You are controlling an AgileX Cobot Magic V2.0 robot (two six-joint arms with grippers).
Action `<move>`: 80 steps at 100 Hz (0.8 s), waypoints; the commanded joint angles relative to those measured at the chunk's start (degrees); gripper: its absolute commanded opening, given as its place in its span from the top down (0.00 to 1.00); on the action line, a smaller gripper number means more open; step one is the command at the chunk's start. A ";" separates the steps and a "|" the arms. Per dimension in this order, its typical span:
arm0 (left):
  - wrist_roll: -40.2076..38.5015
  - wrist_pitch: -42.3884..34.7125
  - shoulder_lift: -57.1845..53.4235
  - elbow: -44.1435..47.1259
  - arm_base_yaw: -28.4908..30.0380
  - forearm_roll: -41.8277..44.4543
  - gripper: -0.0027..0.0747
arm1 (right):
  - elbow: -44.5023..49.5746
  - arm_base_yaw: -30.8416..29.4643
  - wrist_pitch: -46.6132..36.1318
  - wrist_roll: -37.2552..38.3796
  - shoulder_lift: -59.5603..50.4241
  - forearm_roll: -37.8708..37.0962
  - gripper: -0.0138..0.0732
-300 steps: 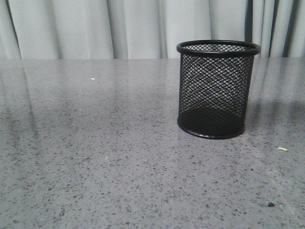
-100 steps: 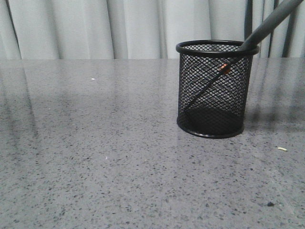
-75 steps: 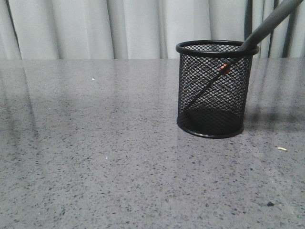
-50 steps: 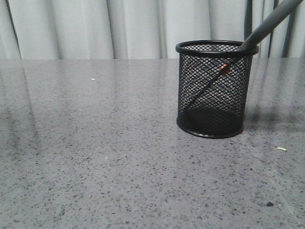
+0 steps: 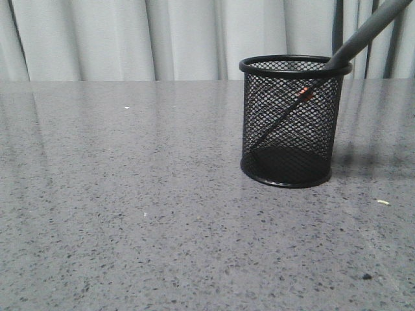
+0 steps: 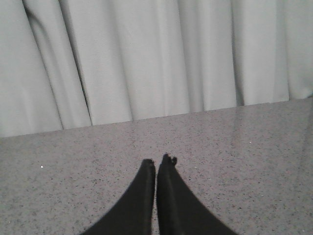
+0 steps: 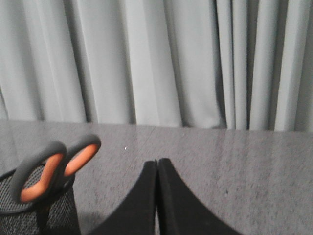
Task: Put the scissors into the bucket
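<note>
The black wire-mesh bucket [image 5: 293, 123] stands upright on the grey table, right of centre. The scissors [image 5: 363, 34] stand in it, blades down. They lean to the right, and the dark grey handles rest on the rim and stick out past the top right. In the right wrist view the handles with orange-lined loops [image 7: 49, 169] rise from the bucket [image 7: 29, 215]. My right gripper [image 7: 157, 160] is shut and empty. My left gripper [image 6: 157, 160] is shut and empty over bare table. Neither gripper shows in the front view.
The speckled grey table [image 5: 130, 207] runs back to a pale curtain [image 5: 130, 39]. A small pale scrap [image 5: 384, 202] and a dark speck [image 5: 367, 276] lie on the table at the right.
Three seconds ago the bucket was empty; since one second ago the scissors lean in it. The bucket sits very slightly further left. Nothing on the table has moved in the last second.
</note>
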 commanded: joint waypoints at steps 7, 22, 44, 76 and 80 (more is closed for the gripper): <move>0.03 -3.58 -0.83 -0.42 0.09 -5.01 0.99 | -1.21 -0.24 -7.75 -0.14 0.30 0.27 0.92; 0.03 -3.58 -0.83 -0.42 0.09 -5.01 0.99 | -1.21 -0.24 -7.75 -0.14 0.30 0.27 0.92; 0.03 -3.58 -0.83 -0.42 0.09 -5.01 0.99 | -1.21 -0.24 -7.75 -0.14 0.30 0.27 0.92; 0.03 -3.81 -0.83 -0.17 0.09 -5.04 0.99 | -1.21 -0.24 -7.75 -0.14 0.30 0.27 0.92; 0.03 -3.82 -0.83 0.24 0.09 -5.04 0.99 | -1.21 -0.24 -7.75 -0.14 0.30 0.27 0.92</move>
